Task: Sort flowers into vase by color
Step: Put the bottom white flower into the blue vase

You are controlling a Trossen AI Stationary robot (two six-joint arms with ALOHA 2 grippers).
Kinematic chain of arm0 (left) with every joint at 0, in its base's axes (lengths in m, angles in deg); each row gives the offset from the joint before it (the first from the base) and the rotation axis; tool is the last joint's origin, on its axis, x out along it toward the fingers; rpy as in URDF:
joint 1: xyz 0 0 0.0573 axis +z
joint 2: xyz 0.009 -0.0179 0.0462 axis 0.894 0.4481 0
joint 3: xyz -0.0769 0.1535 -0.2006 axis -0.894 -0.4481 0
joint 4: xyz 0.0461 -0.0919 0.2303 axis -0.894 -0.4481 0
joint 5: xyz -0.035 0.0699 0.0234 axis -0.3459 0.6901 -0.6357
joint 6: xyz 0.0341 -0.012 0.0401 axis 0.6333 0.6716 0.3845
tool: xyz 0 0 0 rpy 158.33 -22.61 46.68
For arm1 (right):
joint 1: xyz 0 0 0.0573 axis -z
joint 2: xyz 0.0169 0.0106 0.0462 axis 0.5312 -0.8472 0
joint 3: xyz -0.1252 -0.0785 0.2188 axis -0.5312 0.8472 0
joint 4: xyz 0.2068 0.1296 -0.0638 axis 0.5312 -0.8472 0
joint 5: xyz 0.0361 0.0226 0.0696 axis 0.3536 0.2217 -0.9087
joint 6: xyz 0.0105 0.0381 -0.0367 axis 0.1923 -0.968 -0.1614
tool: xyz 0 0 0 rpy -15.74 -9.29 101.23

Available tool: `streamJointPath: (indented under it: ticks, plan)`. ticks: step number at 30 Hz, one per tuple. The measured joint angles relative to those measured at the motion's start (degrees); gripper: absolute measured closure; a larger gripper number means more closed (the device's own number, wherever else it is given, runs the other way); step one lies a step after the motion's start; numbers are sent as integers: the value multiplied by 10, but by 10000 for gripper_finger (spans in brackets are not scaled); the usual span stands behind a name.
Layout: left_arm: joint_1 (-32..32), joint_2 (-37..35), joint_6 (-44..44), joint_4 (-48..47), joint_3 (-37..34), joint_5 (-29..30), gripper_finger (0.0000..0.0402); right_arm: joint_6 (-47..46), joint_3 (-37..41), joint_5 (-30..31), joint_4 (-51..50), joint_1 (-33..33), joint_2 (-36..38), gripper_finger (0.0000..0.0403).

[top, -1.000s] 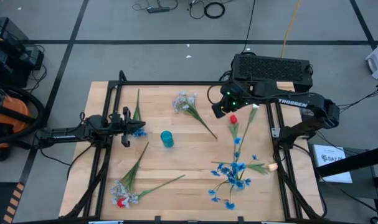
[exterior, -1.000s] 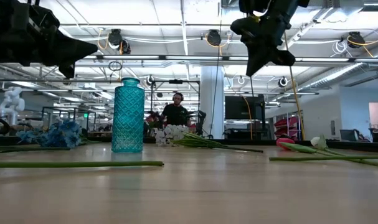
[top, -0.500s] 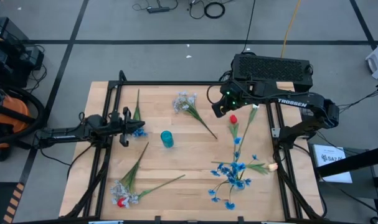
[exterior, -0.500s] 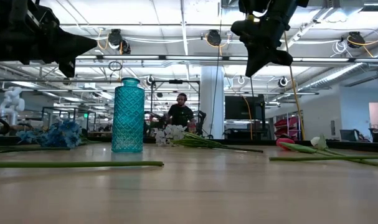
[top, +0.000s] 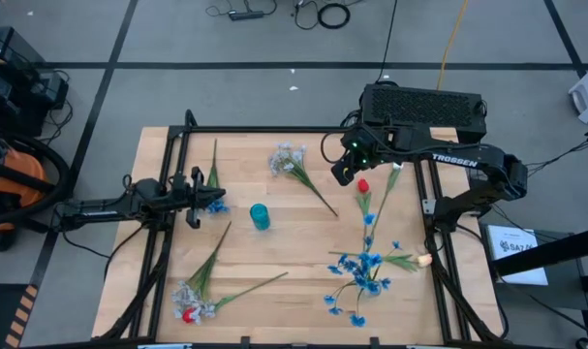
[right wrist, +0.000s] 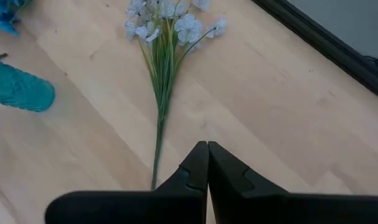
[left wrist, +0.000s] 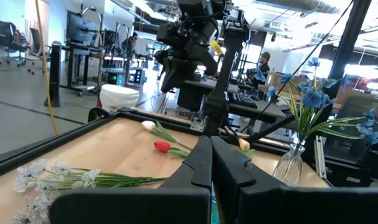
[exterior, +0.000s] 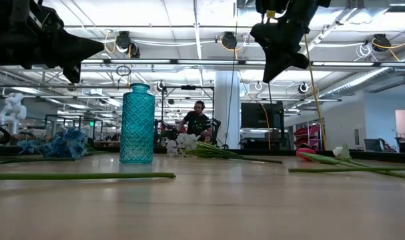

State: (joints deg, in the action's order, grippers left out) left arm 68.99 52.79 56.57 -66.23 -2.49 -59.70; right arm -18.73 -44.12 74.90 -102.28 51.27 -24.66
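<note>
Flowers lie scattered over the wooden surface (top: 294, 291), none of them yet standing in the teal vase (top: 261, 216) near its middle, so by my judgement the sorting has hardly begun. Largest of them is the bright blue spray (top: 363, 272) on the right side toward the front, with a pale spray and a red bloom (top: 189, 302) at the front left, a pale blue-white spray (top: 292, 163) toward the back, a red tulip (top: 363, 185) with a white bud (top: 397, 167) just beside it on the right, and another blue spray (top: 215, 205) on the left. The right hand (top: 345, 173) hangs high above the surface near the red tulip, its fingers pressed together on nothing, and its wrist camera looks down on the pale spray's stem, likely the next pick. The left hand (top: 193, 202) waits high at the left edge beside the small blue spray, fingers likewise together and empty. Lying flat, the thin stems will need a grip taken close to the wood.
</note>
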Motion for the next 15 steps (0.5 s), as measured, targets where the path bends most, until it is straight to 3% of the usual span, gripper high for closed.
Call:
streamJointPath:
  ticks: [15]
  plan:
    - [0, 0, 29, 78, 3, 5, 399, -21, 1, -2, -4, -17, 0, 403]
